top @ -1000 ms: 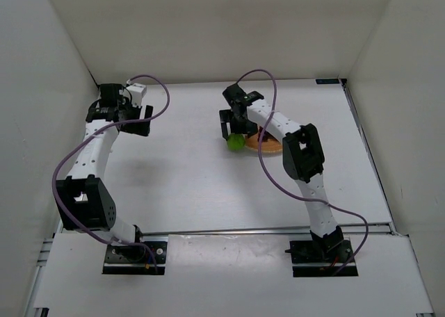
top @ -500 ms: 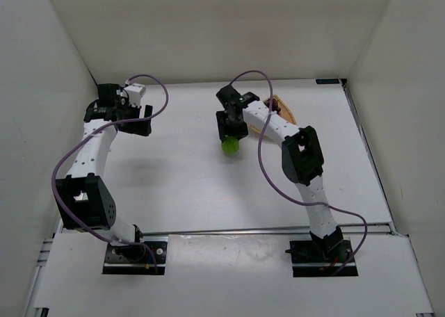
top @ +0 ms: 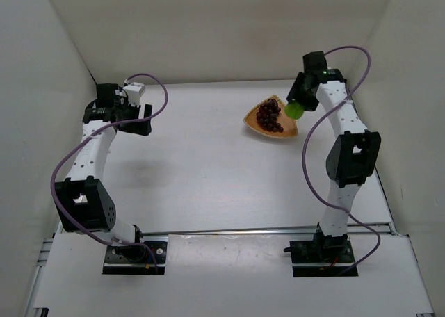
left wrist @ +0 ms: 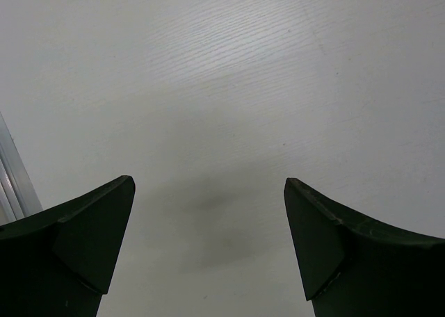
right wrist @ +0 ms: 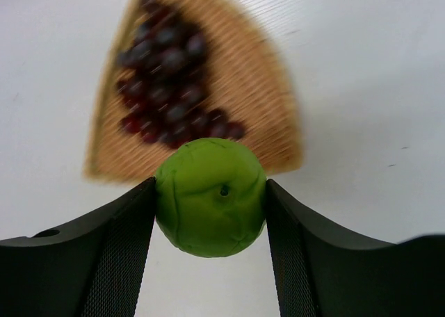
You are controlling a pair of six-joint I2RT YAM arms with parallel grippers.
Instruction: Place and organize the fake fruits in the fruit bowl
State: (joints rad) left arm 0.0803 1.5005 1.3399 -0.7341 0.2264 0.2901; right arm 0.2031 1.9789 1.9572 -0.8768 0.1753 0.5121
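Observation:
The woven tan fruit bowl (top: 255, 121) (right wrist: 254, 80) rests on the table at the back right, with a bunch of dark purple-red grapes (top: 268, 115) (right wrist: 164, 74) lying inside it. My right gripper (top: 295, 109) (right wrist: 210, 199) is shut on the round green fruit (top: 295, 110) (right wrist: 210, 196) and holds it in the air just right of the bowl's right edge. In the right wrist view the green fruit hangs in front of the bowl's near rim. My left gripper (top: 142, 119) (left wrist: 208, 192) stands open over bare table at the back left, nothing between its fingers.
White walls enclose the table on the left, back and right. A metal rail (top: 243, 231) runs along the table's near edge in front of the arm bases. A purple cable (top: 153, 80) loops above the left wrist.
My right arm swung from left of the bowl up and over to its right side, carrying the green fruit. The bowl with grapes is now uncovered. The left arm stayed put.

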